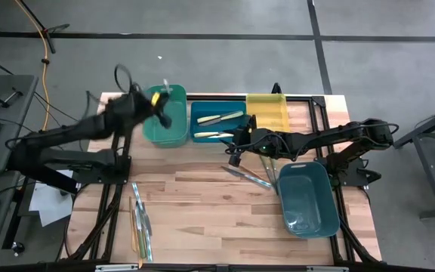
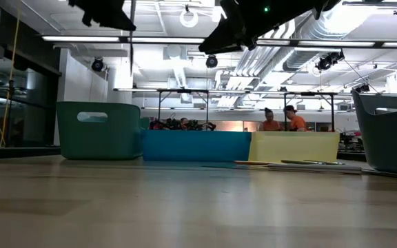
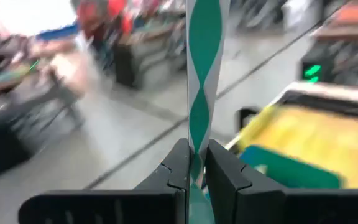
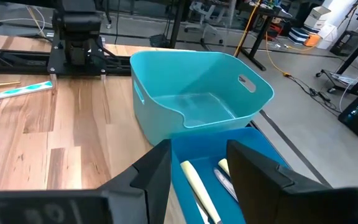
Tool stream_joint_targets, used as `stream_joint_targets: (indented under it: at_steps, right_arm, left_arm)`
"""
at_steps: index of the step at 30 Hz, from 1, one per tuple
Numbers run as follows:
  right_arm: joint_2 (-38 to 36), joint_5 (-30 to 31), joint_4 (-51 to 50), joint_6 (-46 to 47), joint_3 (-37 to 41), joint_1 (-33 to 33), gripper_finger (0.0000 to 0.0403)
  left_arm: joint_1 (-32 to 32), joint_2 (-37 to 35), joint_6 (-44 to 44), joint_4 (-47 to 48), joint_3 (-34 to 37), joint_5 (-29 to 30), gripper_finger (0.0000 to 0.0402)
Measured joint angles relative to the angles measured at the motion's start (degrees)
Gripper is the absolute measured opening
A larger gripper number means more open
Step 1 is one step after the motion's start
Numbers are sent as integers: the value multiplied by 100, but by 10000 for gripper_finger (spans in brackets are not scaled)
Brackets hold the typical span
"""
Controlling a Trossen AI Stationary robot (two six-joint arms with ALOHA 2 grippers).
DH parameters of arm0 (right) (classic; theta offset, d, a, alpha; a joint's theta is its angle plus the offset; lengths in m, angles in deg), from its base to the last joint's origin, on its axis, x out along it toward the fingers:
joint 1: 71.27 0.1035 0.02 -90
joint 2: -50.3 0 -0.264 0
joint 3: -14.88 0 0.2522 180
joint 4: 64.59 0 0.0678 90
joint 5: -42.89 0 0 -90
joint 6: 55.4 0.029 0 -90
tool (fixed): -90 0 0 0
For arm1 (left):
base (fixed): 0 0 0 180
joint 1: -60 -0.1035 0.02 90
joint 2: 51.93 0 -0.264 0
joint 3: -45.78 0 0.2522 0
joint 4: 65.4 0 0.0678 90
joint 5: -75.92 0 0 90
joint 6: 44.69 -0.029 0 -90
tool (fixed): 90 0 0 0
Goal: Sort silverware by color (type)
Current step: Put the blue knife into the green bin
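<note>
My left gripper (image 1: 159, 100) hovers over the green bin (image 1: 165, 125) at the far left, shut on a piece of silverware with a green-and-white handle (image 3: 204, 93). My right gripper (image 1: 236, 147) stands open above the table just in front of the blue bin (image 1: 217, 122), with nothing between its fingers (image 4: 197, 165). Pale yellow-handled silverware (image 1: 219, 119) lies in the blue bin. More silverware lies flat on the table, at the middle right (image 1: 245, 177) and near the front left (image 1: 139, 221). My left gripper pinches the green-and-white handle (image 3: 196, 158) between its two fingers (image 3: 178, 168). The handle sticks out past the fingertips, and its other end is hidden behind the fingers. The piece is lifted clear, above the green bin.
A yellow bin (image 1: 267, 112) stands to the right of the blue one. A larger teal bin (image 1: 308, 198) sits at the table's right front. People stand far back in the room (image 2: 281, 120). Bare wood shows at the table's middle (image 1: 202, 204).
</note>
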Motion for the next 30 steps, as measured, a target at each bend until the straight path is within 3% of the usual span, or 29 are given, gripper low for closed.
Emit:
stream_joint_targets:
  at_steps: [5,9,13,21,30]
  right_arm:
    - [0,0,-48,-27,0,-1,152]
    - [0,0,-149,-31,0,-1,152]
    - [0,0,-285,-40,0,-1,152]
    - [0,0,-304,-44,0,-1,152]
    - [0,0,-304,-43,0,-1,152]
  left_arm:
    - [-1213,989,538,2399,-1776,-388,21]
    - [-1941,1841,903,3630,-2444,-1077,21]
    - [-2352,2568,1079,4061,-2483,-1749,21]
    - [-2673,3721,1131,3984,-2485,-2024,21]
    - [-3024,4410,1318,4388,-2485,-2856,21]
